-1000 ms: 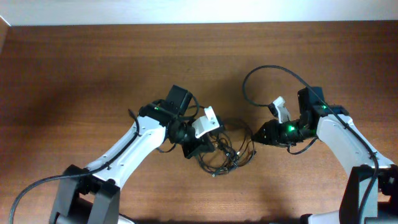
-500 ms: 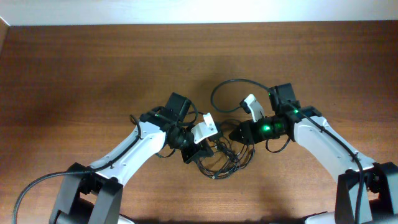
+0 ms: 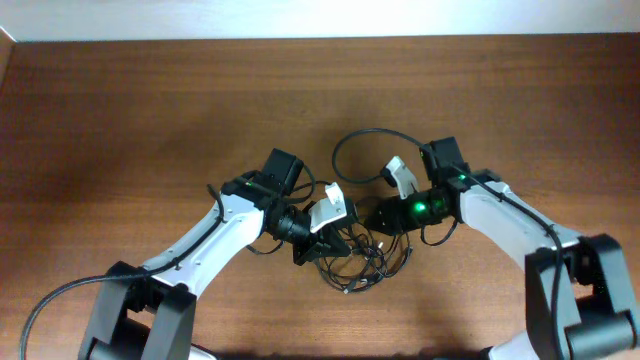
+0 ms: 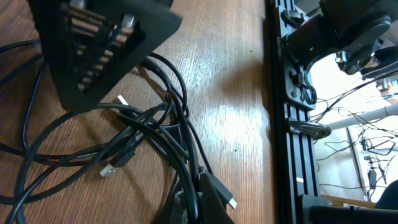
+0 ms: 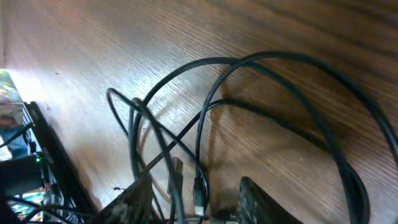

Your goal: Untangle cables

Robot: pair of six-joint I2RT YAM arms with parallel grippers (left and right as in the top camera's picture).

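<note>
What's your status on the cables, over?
Left fingers shut on the cables. Right fingers open, strands between them. Knot not yet undone; nothing blocking.

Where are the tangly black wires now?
Overhead view: the tangled thin black wires lie near the centre, between and just below the left gripper and right gripper.

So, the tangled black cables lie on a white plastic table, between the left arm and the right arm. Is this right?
Not quite. The table is brown wood, not white plastic, as the overhead view shows. The rest holds: the tangled black cables lie on it, between the left arm and the right arm.
</note>
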